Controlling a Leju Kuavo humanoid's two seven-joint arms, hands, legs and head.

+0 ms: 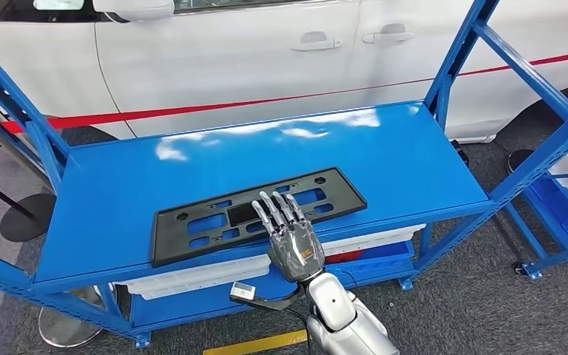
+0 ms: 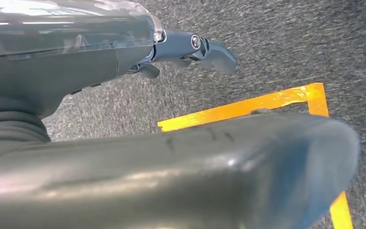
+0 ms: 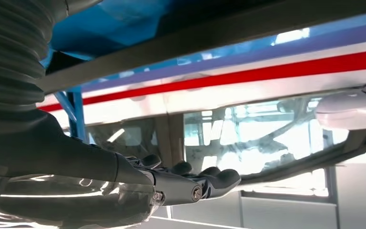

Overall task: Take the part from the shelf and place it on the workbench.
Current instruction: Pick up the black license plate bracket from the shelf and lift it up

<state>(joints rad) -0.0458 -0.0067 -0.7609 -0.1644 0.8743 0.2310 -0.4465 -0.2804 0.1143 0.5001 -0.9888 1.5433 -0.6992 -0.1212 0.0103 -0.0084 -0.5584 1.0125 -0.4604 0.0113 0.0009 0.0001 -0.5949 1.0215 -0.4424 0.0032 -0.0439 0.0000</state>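
Observation:
A flat black plastic part (image 1: pixel 214 218) with several cut-outs lies on the top of the blue shelf (image 1: pixel 266 151), near its front edge. My right hand (image 1: pixel 290 233) reaches in from the front with its fingers (image 1: pixel 277 211) straight and spread over the part's middle. In the right wrist view that hand (image 3: pixel 171 183) holds nothing, and a gap separates it from the dark edge of the part (image 3: pixel 209 33). My left hand (image 2: pixel 100 62) hangs beside my body over grey carpet, its fingers (image 2: pixel 209 50) loosely extended and holding nothing.
A white car (image 1: pixel 266 52) with a red barrier tape in front of it stands close behind the shelf. Blue uprights (image 1: pixel 455 52) rise at the shelf's corners. White bins (image 1: pixel 200 275) sit on the level below. Yellow tape (image 2: pixel 248 107) marks the floor, and a round stand base (image 1: pixel 26 216) sits at the left.

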